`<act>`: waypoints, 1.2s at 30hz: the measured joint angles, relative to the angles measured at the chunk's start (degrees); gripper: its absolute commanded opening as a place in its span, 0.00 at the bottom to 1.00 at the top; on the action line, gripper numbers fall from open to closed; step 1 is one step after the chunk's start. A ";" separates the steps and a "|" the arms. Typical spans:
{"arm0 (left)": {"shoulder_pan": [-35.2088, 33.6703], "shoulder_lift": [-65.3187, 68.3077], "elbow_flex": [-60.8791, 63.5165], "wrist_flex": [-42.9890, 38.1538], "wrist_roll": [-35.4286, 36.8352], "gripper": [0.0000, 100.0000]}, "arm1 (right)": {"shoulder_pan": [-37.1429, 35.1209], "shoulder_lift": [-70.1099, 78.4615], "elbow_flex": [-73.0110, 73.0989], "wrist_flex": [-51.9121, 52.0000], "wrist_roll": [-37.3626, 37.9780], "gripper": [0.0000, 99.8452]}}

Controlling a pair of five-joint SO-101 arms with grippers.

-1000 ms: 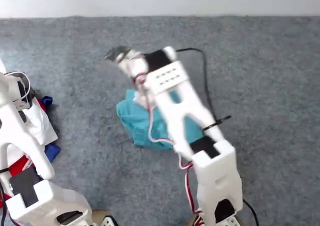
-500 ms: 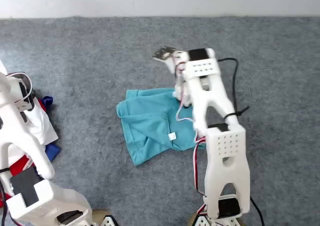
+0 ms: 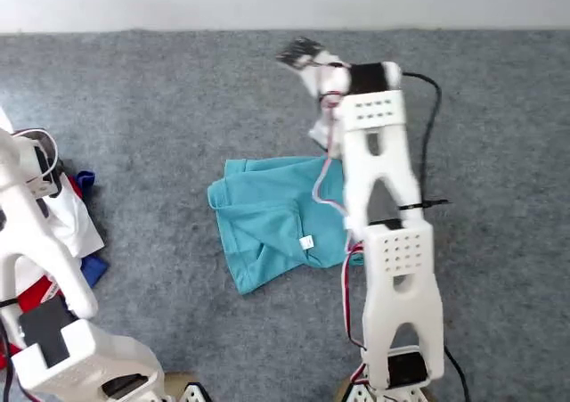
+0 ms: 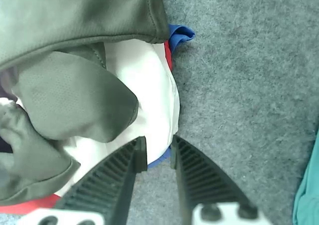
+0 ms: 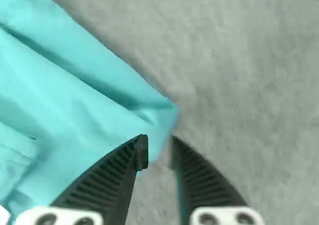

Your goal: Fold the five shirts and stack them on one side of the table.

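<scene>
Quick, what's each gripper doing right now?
Left gripper: open, holding nothing, over the shirt pile.
Right gripper: at a corner of the teal shirt; cannot tell.

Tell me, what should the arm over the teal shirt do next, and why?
Probably lower the right gripper and pinch the teal shirt at its corner. That corner lies just beyond the slightly parted fingertips, and the shirt lies rumpled on the grey table, not yet neatly folded.

Both arms are white moulded plastic with black servo blocks at the joints. The right arm [image 3: 394,268] bears grids of small holes, a red-and-white wire bundle [image 3: 346,291] and a thin black cable [image 3: 435,108] tied alongside. The left arm [image 3: 40,242] carries white wires. The left gripper [image 4: 158,146] and right gripper [image 5: 155,147] have black ribbed jaws on white mounts with dark screw holes.
</scene>
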 measured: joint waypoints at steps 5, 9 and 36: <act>0.00 0.00 0.00 0.00 0.00 0.09 | -3.43 2.37 -0.09 0.00 0.00 0.24; 0.00 0.00 0.00 0.00 0.00 0.09 | -3.43 5.63 -0.09 0.00 0.00 0.24; 0.00 0.00 0.00 0.00 0.00 0.09 | 6.59 11.52 -0.09 -3.43 0.00 0.01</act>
